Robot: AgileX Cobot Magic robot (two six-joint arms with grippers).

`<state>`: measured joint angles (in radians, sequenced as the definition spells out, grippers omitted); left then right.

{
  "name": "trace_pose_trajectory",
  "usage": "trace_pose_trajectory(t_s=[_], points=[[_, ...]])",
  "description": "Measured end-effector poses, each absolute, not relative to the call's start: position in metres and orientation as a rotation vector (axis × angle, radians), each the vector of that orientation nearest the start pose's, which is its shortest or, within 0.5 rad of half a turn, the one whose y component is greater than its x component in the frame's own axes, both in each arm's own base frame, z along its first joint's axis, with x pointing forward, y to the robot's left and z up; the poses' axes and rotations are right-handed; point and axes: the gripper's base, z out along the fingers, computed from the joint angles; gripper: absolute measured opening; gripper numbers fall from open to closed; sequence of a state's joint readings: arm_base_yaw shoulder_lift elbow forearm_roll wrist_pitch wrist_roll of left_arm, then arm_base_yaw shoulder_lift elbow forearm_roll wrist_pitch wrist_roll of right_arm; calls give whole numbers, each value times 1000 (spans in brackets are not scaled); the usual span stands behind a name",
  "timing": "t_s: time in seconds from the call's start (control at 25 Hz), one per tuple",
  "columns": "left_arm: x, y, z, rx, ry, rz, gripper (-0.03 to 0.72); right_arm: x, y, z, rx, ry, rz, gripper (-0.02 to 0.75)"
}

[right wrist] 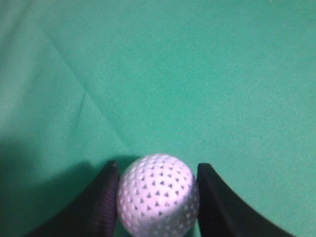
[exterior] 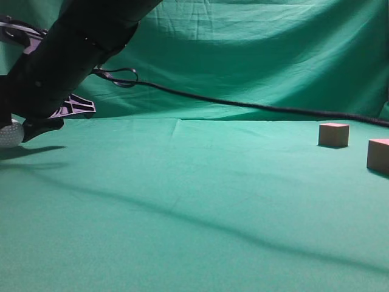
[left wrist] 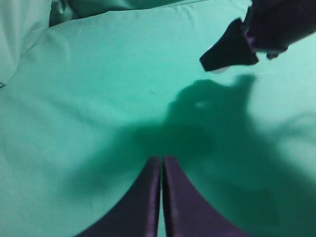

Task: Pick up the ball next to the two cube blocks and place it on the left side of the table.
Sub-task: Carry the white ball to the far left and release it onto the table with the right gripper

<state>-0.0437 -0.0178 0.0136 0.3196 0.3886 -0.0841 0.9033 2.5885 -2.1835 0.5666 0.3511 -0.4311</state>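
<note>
The right hand was closed on the ball, its two dark fingers pressed against the ball's left and right sides. The ball was white with a dimpled surface, and the green cloth of the table showed beyond it.

In the exterior view, the arm carrying that hand reached across from the upper middle down to the far left edge of the picture. The ball sat at the tip of the hand, held just above the table with a dark shadow on the cloth below it. Whether it touched the cloth could not be told.

The two cube blocks stood far off on the right side of the table, well apart from the ball. One block was farther back and the other sat nearer, cut by the right edge of the picture. A black cable ran along the back of the table against the wrinkled green backdrop.

The left hand was closed and empty, its fingers nearly meeting above the cloth. In its view the right hand appeared at the upper right, with a sliver of white under its tip.
</note>
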Motion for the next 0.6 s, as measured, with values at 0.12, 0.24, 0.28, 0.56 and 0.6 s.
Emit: trace_pose_trajectory(t_s=[0.12, 0.24, 0.28, 0.56, 0.6], points=[[52, 9, 176, 155, 1848, 228, 0, 345, 465, 131, -985, 2053, 757, 314], [52, 9, 176, 155, 1848, 228, 0, 345, 465, 131, -987, 2052, 756, 448], [52, 9, 176, 155, 1848, 228, 0, 345, 465, 131, -987, 2052, 756, 501], [52, 9, 176, 155, 1848, 228, 0, 354, 454, 185, -1036, 1953, 742, 577], [52, 9, 176, 155, 1848, 228, 0, 355, 449, 206, -1046, 1927, 745, 577]])
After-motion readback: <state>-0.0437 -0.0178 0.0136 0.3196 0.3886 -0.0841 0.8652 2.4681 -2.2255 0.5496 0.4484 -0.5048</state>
